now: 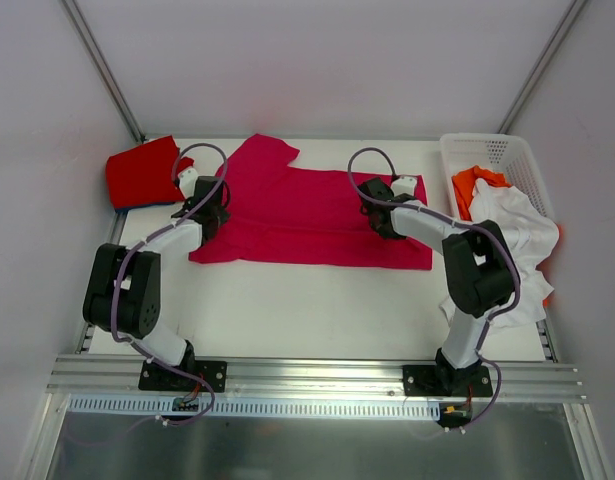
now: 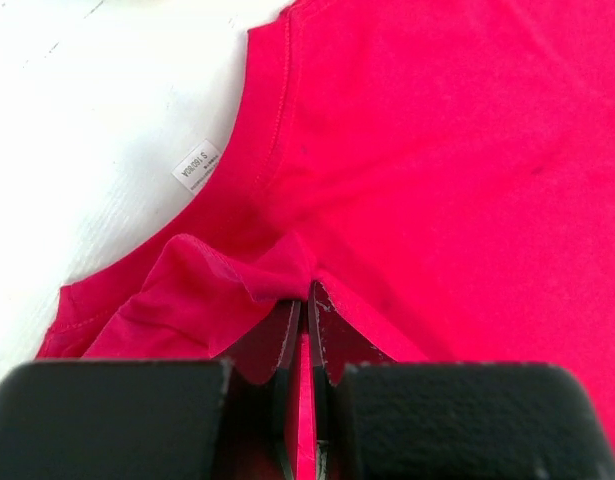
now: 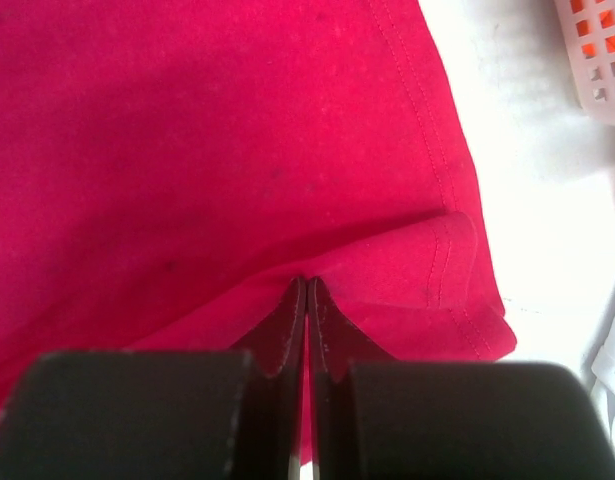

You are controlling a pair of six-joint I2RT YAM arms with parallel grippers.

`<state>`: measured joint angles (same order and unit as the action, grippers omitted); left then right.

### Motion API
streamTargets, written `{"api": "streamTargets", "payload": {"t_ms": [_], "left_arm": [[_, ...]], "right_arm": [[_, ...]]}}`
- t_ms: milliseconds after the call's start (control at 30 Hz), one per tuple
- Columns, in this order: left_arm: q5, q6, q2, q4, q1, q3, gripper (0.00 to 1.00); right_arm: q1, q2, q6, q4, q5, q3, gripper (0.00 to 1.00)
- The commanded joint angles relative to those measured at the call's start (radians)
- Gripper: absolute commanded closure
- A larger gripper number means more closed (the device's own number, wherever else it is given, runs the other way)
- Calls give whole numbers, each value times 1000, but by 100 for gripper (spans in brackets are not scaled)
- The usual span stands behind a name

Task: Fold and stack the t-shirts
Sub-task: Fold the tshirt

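A large crimson-pink t-shirt lies spread across the middle of the table. My left gripper is shut on a pinch of its cloth near the neckline; the left wrist view shows the gripper, the gathered fold and the white neck tag. My right gripper is shut on the same shirt by its hem; the right wrist view shows this gripper and the stitched hem corner. A folded red t-shirt lies at the far left. White and orange t-shirts hang from the basket.
A white plastic lattice basket stands at the far right, its corner showing in the right wrist view. Bare white table lies between the shirt and the arm bases. Grey walls enclose the back and sides.
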<state>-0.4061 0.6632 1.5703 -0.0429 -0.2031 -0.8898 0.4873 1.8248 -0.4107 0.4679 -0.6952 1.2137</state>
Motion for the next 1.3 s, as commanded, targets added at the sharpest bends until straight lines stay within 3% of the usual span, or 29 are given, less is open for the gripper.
{"api": "streamTargets", "payload": {"t_ms": [0,200,267,300,333,400,433,467,733,867,1033,1167,1267], "left_arm": [[-8,-22,28,-44,18,-50,100],[0,-25,102,-68,34,-103,100],[-2,-30,135,-71,39,-123,100],[-2,-31,148,-71,42,-144,100],[0,-34,169,-69,44,-155,100],[-2,-37,186,-69,47,-184,68],[6,-37,198,-68,50,-192,48],[3,-33,200,-63,51,-198,2],[50,-66,97,-29,51,-242,1],[142,-163,48,-11,51,-305,1],[372,-334,135,20,53,-504,1],[400,-370,267,69,68,-701,1],[446,-401,423,101,73,-889,1]], "right_arm": [[-18,27,16,11,-20,47,100],[-42,67,19,11,-27,87,99],[-55,82,33,12,-35,113,94],[-59,87,38,14,-36,124,85],[-72,88,45,12,-36,144,48],[-79,103,76,21,-61,176,9],[-87,111,81,59,-70,225,1],[-92,120,88,84,-91,250,0],[-95,-21,153,150,-119,310,1],[-95,-68,234,172,36,383,1],[-96,-134,294,221,186,434,0],[-96,-229,276,241,255,299,0],[-96,-364,250,184,319,82,0]]}}
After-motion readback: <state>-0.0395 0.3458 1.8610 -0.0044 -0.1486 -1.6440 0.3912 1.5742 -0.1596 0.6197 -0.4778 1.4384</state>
